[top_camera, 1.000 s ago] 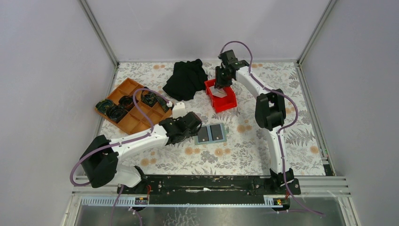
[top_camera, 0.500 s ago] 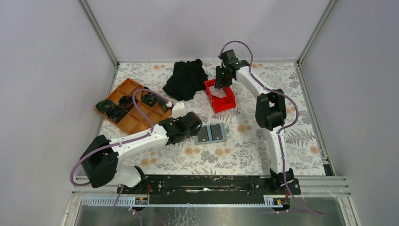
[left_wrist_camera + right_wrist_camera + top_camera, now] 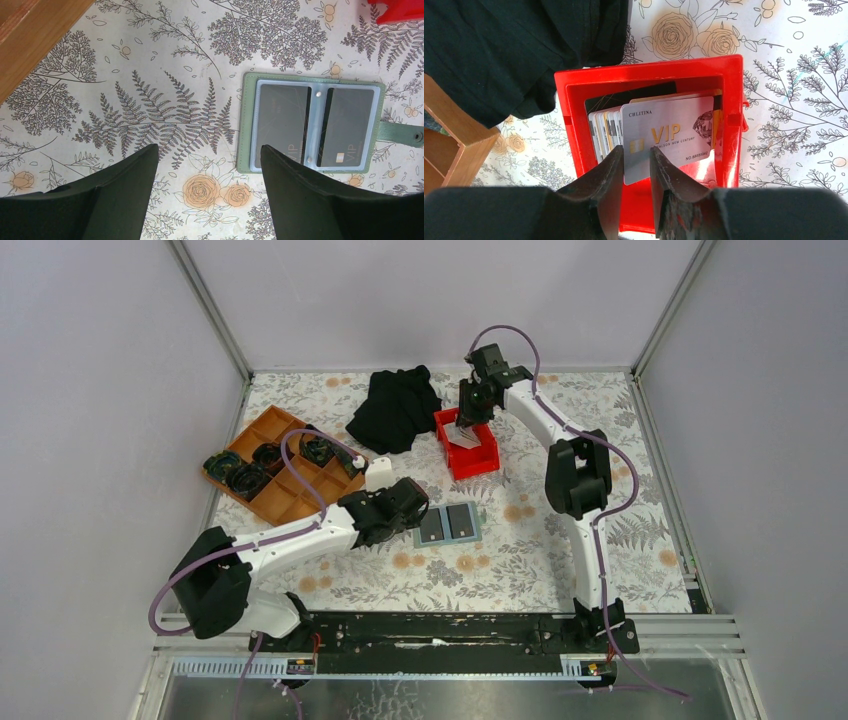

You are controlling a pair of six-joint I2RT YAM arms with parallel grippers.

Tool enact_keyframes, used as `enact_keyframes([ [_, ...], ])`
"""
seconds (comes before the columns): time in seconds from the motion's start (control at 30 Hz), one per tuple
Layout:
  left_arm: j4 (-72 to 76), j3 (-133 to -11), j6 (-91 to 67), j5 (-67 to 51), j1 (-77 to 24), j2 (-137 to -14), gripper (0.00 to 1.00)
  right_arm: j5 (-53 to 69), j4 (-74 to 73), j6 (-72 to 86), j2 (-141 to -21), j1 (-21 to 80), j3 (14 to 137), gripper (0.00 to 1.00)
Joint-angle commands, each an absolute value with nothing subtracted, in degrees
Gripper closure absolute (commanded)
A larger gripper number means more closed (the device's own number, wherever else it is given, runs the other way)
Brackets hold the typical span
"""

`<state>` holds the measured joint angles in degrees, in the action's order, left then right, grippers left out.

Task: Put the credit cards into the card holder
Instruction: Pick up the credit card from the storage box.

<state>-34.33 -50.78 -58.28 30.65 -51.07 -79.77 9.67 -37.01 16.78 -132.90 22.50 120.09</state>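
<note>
**Two arms at work over a floral-print table (image 3: 520, 560).** The left gripper (image 3: 209, 148) hangs with its jaws spread wide and nothing between them. It is above bare cloth, just to the left of the card holder (image 3: 314, 125).

The grey-green card holder lies open and flat near the middle of the table. Its clear pockets show two dark VIP cards (image 3: 280, 125), one on each side of the fold. Its snap tab (image 3: 407, 134) sticks out to the right.

At the far side, the right gripper (image 3: 636, 152) reaches down into a red plastic bin (image 3: 649, 77) with its jaws drawn narrow. The lower left corner of a white VIP card (image 3: 674, 132) shows in the slim gap between them. This card leans tilted in front of a row of credit cards (image 3: 601, 130) that stand on edge inside the bin, with a black card (image 3: 634, 97) behind them. Whether the fingers actually pinch the white card cannot be told from the wrist view.

A crumpled black cloth (image 3: 395, 408) lies just beside the bin on its left. Farther left, an orange compartment tray (image 3: 275, 465) holds dark bundles in several of its sections. A small white part of the left arm sits near the tray's right corner.
</note>
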Motion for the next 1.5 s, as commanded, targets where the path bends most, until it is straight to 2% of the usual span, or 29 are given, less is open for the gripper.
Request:
enact_keyframes([
  [0.0, -35.0, -50.5, -58.9, 31.7, -51.2, -79.7, 0.18, 12.5, -37.1, 18.0, -128.2, 22.9, 120.2, 0.69],
  [0.67, -34.6, -49.0, -59.2, 31.2, -51.2, -78.8, 0.18, 13.4, -37.4, 19.0, -129.2, 23.9, 119.8, 0.66],
  [1.07, -34.6, -48.8, -59.4, 31.0, -51.3, -77.9, 0.18, 11.0, -38.7, 18.0, -128.2, 24.2, 119.6, 0.78],
  [1.33, -34.6, -48.7, -59.8, 30.9, -51.3, -77.2, 0.19, 0.5, -42.0, 14.7, -125.2, 25.5, 119.8, 0.81],
  [1.47, -34.6, -49.4, -59.6, 31.1, -51.3, -76.8, 0.19, -5.0, -43.6, 13.3, -123.9, 26.2, 118.9, 0.89],
])
